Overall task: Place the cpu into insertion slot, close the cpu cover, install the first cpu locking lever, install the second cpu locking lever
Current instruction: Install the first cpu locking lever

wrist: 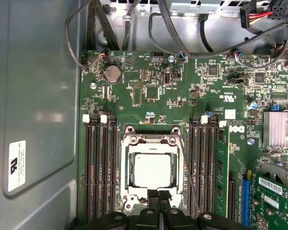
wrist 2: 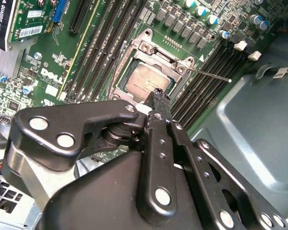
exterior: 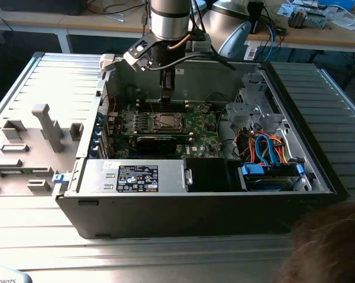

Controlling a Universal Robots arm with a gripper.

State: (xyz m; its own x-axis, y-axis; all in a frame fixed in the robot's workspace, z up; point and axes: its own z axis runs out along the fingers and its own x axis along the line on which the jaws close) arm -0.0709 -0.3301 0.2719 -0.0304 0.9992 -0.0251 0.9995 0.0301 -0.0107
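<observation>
The cpu (wrist: 152, 171), a dull silver square, lies in the insertion slot (wrist: 151, 130) on the green motherboard (exterior: 195, 127). The cpu cover (wrist: 126, 167), a silvery frame, lies flat around it, and the chip shows through its cut-out. In the second wrist view the cpu (wrist 2: 146, 81) sits just beyond my fingertips, and a thin locking lever (wrist 2: 211, 75) sticks out over the memory slots. My gripper (wrist 2: 158, 93) hangs above the slot's edge, shut with nothing between its fingers. The exterior view has the gripper (exterior: 167, 101) just above the socket inside the open computer case.
Black memory slots (wrist: 101, 167) flank the socket on both sides. A graphics card (exterior: 157, 140) lies close by it. The case wall (exterior: 183, 73) stands behind my arm. A drive cage with coloured cables (exterior: 266, 147) is at the exterior view's right. Someone's hair (exterior: 331, 247) shows at that view's lower right.
</observation>
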